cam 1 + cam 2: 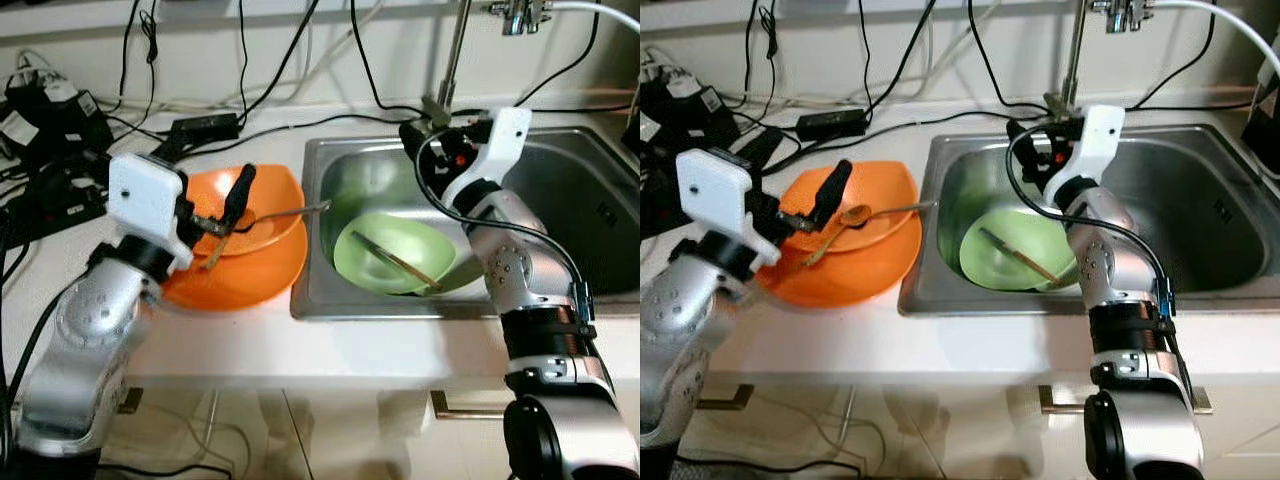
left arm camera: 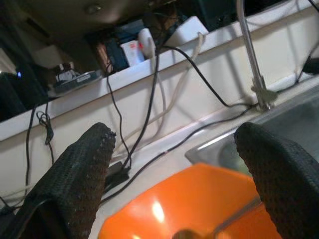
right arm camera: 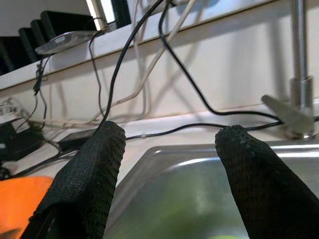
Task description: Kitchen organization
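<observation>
Left eye view: left gripper spread wide, empty, above orange bowls and spoon on counter; right gripper likewise agape, empty over sink; green plate with chopsticks inside, probably awaiting pickup.

Orange bowls on counter; green plate in sink.

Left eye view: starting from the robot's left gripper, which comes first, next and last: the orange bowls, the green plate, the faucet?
From the left gripper:
1. Orange bowls, on the counter directly under it.
2. Green plate, in the sink, toward the robot's right.
3. Faucet, behind the sink at the wall, farthest.
</observation>
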### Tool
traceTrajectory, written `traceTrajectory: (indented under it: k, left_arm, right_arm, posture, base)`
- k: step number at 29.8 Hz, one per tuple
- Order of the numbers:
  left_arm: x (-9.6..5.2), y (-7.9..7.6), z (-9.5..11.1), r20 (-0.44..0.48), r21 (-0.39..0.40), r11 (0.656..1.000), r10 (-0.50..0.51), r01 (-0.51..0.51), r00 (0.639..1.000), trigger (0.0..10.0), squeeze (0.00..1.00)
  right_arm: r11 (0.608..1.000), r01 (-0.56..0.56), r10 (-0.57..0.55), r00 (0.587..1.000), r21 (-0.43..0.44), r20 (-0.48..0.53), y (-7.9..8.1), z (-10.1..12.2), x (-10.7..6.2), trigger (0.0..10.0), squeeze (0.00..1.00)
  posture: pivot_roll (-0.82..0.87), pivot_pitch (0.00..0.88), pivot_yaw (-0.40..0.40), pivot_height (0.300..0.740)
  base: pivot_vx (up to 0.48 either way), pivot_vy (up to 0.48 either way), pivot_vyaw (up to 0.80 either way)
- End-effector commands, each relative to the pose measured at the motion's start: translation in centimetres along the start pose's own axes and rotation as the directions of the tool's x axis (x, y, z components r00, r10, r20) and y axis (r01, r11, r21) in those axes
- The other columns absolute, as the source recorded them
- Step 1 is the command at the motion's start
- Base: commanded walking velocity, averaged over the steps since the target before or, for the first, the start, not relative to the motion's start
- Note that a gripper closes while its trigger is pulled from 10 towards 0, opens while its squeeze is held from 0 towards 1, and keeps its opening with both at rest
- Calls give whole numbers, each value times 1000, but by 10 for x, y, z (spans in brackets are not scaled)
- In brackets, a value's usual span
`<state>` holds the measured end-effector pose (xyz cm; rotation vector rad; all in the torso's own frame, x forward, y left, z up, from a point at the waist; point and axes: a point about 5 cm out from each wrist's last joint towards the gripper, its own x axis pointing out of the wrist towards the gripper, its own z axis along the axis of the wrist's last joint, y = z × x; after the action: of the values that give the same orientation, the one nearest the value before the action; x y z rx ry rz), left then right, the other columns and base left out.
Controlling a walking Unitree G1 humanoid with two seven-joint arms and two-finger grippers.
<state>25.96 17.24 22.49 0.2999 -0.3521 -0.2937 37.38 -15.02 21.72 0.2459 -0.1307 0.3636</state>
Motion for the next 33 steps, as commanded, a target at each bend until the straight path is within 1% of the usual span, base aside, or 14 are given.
traceTrajectory:
  k: [1,4,6,7,11,14,17,21,24,26,29,30,33]
  left_arm:
    - [-4,-11,4,41,58,997,-51,48,998,10000,0]
    - [-12,-18,0,49,70,996,-62,59,997,10000,0]
    - [-16,-20,-3,51,86,994,-70,66,996,10000,0]
    - [-17,-21,-4,53,95,993,-73,67,996,10000,0]
    - [-22,-21,-6,61,118,991,-67,60,996,10000,0]
    - [-26,-22,-7,65,142,988,-67,57,996,10000,0]
    - [-32,-23,-9,61,163,985,-68,57,996,10000,0]
    - [-45,-21,-14,55,225,974,-36,23,998,10000,0]
    - [-53,-24,-19,36,244,969,-46,36,998,10000,0]
    - [-57,-25,-21,30,249,968,-47,38,998,10000,0]
    - [-58,-25,-23,29,263,964,-43,33,999,10000,0]
    - [-58,-25,-23,29,263,964,-43,33,999,10000,0]
    - [-59,-25,-31,14,276,961,-38,33,999,10000,0]
  right_arm:
    - [998,-62,62,998,9,5,8,4,0,10000,0]
    - [989,-141,141,990,39,-4,15,7,-2,10000,0]
    - [973,-228,229,973,29,-25,20,9,-6,10000,0]
    - [962,-273,273,961,9,-39,22,10,-9,10000,0]
    - [924,-383,380,921,-20,-87,25,14,-19,10000,0]
    - [887,-460,454,883,-34,-121,25,17,-27,10000,0]
    - [858,-512,503,853,-32,-141,26,20,-33,10000,0]
    - [787,-617,607,780,-24,-155,33,29,-43,10000,0]
    - [743,-669,658,735,-16,-166,37,31,-48,10000,0]
    - [720,-694,682,710,-10,-176,39,31,-50,10000,0]
    - [694,-720,706,681,1,-193,42,29,-54,10000,0]
    - [694,-720,706,681,1,-193,42,29,-54,10000,0]
    - [666,-746,732,648,20,-210,46,27,-59,10000,0]
  posture:
    - [-52,0,105,740]
    - [-53,0,106,740]
    - [-53,0,107,740]
    - [-52,0,106,740]
    - [-54,0,105,740]
    - [-49,0,103,740]
    - [-49,0,103,740]
    - [-42,0,98,740]
    - [-38,0,93,740]
    - [-38,0,92,740]
    - [-38,0,91,740]
    - [-38,0,91,740]
    - [-43,0,93,740]
  base:
    - [0,0,0]
    - [0,0,0]
    - [0,0,0]
    - [0,0,0]
    - [0,0,0]
    - [0,0,0]
    - [0,0,0]
    - [0,0,0]
    - [0,0,0]
    - [0,0,0]
    - [0,0,0]
    - [0,0,0]
    - [0,0,0]
